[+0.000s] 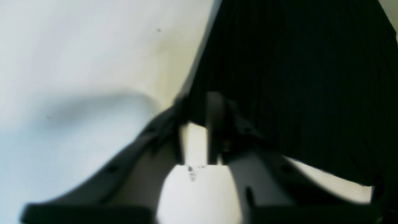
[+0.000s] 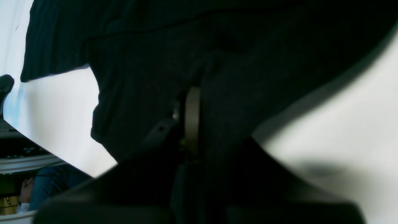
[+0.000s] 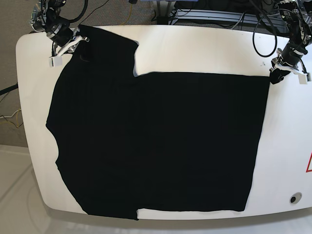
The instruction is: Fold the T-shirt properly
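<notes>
The black T-shirt [image 3: 156, 141] lies spread flat over most of the white table [image 3: 195, 53]. One part of it reaches to the far left corner. My right gripper [image 3: 73, 43] sits at that far left corner. In the right wrist view this gripper [image 2: 186, 118] is shut, with the black cloth [image 2: 149, 93] bunched around its fingers. My left gripper [image 3: 277, 74] is at the shirt's far right corner. In the left wrist view its fingers [image 1: 199, 121] stand close together over the cloth's edge [image 1: 295, 77].
Cables and equipment [image 3: 204, 14] run along the table's back edge. A red mark [image 3: 308, 163] and a small round hole [image 3: 293, 198] are on the table's right side. A seated person in blue jeans [image 2: 46, 183] shows beyond the table edge.
</notes>
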Controlling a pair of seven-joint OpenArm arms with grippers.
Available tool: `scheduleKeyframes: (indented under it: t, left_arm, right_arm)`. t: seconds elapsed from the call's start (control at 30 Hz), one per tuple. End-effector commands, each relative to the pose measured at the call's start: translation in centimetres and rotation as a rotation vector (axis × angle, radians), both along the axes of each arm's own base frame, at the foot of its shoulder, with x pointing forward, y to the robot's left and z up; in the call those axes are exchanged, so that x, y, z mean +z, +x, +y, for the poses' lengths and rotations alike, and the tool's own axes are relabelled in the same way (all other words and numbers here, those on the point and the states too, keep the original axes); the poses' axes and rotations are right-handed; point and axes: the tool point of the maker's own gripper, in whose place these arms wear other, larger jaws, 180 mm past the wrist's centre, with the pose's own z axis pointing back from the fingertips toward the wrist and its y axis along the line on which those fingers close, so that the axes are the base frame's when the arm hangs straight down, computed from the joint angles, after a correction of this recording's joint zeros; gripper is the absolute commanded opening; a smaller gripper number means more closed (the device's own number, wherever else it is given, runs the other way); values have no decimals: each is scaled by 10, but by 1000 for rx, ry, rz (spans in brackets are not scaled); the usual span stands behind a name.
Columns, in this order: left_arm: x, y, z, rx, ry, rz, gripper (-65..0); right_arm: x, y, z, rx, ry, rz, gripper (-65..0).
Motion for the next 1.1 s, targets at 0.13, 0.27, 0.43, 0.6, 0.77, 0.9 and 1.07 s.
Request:
scheduleKeyframes:
  t: [0.13,0.27,0.43,0.6,0.77,0.9,1.07]
  left_arm:
    - [6,7,2,-7,-11,-31,-601]
    - [5,8,-1,-14,-19,-31,-571]
    - [3,8,-4,-30,-12,-11,-496]
    - [2,9,-7,-40,-15,-2,-433]
    - [0,10,-11,-46,-18,6,-402]
    - [-4,5,-9,-39,-20,19,-388]
    - [-4,5,-10,-38,-21,19,-394]
  right_arm:
    - [-6,-7,-4,15,-36,45,-650]
    - [-6,-7,-4,14,-36,45,-650]
    - [-5,-6,-4,12,-32,39,-650]
    - [-5,-6,-4,13,-32,39,-650]
    - [-5,-6,-4,11,-31,37,-650]
    - [-4,-5,-5,8,-29,32,-650]
    - [-3,-4,-5,9,-30,32,-650]
